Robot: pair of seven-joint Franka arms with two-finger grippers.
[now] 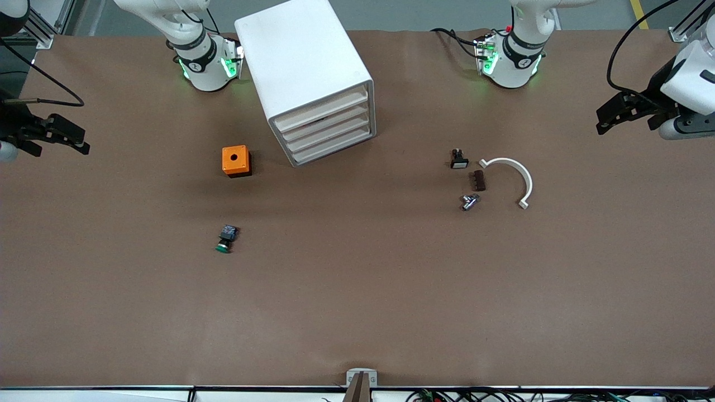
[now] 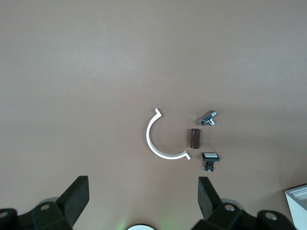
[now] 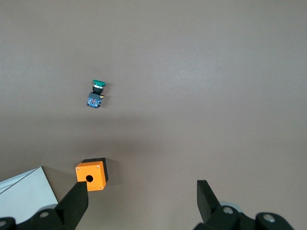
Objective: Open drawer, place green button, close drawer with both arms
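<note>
The white cabinet (image 1: 301,50) stands near the right arm's base, and its several drawers (image 1: 324,114) are all shut. The green-capped button (image 1: 225,239) lies on its side on the table, nearer the front camera than the orange box (image 1: 236,161). It also shows in the right wrist view (image 3: 96,92). My right gripper (image 1: 84,142) hangs open and empty over the right arm's end of the table, in its wrist view (image 3: 141,194) above bare table beside the orange box (image 3: 92,174). My left gripper (image 1: 603,120) hangs open and empty over the left arm's end, also in its wrist view (image 2: 142,191).
A black switch with a white cap (image 1: 459,160), a brown block (image 1: 478,180), a small metal part (image 1: 469,201) and a white curved piece (image 1: 525,173) lie together toward the left arm's end. All show in the left wrist view, with the switch nearest the gripper.
</note>
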